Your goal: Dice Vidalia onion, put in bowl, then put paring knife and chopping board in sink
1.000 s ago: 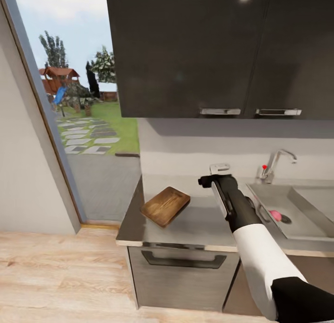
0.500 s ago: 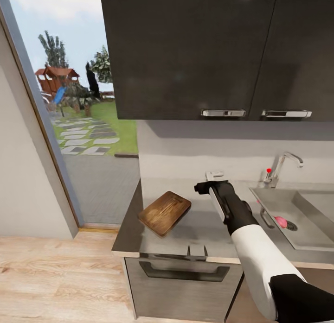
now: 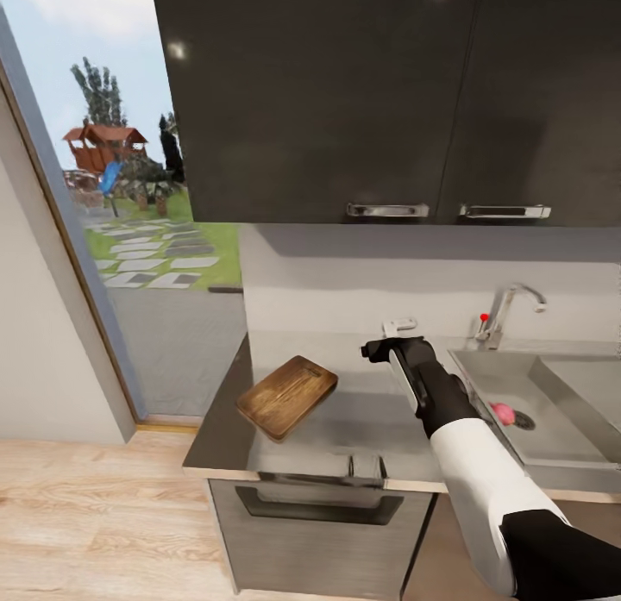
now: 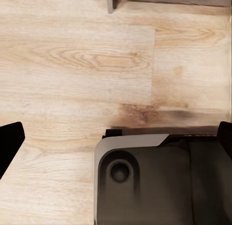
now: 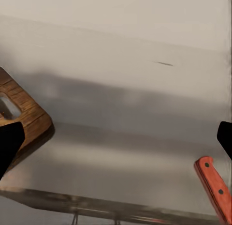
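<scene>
The desk (image 3: 362, 411) is a glossy grey steel-look slab over dark grey cabinet fronts with bar handles, and it ends at a square corner beside a tall window. Near that window-side end lies the chopping board (image 3: 286, 396), a dark brown wooden rectangle with rounded corners and visible grain, turned at an angle to the front edge; its slot handle (image 5: 8, 107) shows in the right wrist view. At the other end is the sink (image 3: 552, 403), a rectangular grey steel basin let into the desk, with an angular chrome tap (image 3: 509, 312) carrying a red knob at its rear edge. The Vidalia onion (image 3: 503, 413), a small round pinkish-red ball, sits on the basin floor just beside the round drain.

The right hand (image 3: 392, 335) hangs above the middle of the desk, between board and sink, its dark fingers (image 5: 9, 142) spread wide with nothing between them. The paring knife (image 5: 215, 186), with a riveted red-orange handle, lies on the steel just beneath it.

The left hand (image 4: 116, 147) points down at pale wood-plank floor (image 4: 72, 65), fingers spread.
</scene>
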Controlling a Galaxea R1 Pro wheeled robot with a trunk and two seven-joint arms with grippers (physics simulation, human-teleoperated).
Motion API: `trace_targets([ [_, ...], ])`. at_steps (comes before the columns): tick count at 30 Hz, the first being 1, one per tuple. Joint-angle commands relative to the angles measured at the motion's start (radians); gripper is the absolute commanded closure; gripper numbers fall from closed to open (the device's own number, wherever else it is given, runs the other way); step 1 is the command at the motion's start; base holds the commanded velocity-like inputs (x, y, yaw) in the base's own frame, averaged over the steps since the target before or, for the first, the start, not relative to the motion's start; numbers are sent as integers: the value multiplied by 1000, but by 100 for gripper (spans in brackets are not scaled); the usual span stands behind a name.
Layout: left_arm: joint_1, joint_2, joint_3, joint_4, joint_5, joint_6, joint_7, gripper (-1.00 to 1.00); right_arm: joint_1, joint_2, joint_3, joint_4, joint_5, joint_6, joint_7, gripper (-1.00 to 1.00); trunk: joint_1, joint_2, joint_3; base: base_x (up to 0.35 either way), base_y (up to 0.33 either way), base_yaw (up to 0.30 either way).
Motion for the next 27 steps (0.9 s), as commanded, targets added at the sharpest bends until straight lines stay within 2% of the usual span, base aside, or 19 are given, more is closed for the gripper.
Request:
trace_targets([
  [1, 0, 0, 1, -1, 1, -2, -1, -100, -1, 0, 2, -1, 9, 6, 1, -100, 1, -2, -2, 0, -279, 0],
  [11, 0, 1, 1, -1, 1, -2, -1, -100, -1, 0, 2, 0, 9, 5, 1, -100, 1, -2, -2, -8, -89, 0],
  [21, 0, -3, 0, 0, 1, -2, -1, -100, 0, -8, 1, 1, 9, 0, 3, -100, 1, -2, -2, -128, -236, 0],
  [23, 0, -3, 0, 1, 1, -2, -1, -100, 0, -11, 0, 4, 8, -25, 6, -100, 1, -2, -2, -42, -86, 0],
  [27, 0, -1, -1, 1, 1, -9, -1, -100, 2, -16, -1, 31, 11, -126, 46, -100, 1, -2, -2, -14, -29, 0],
])
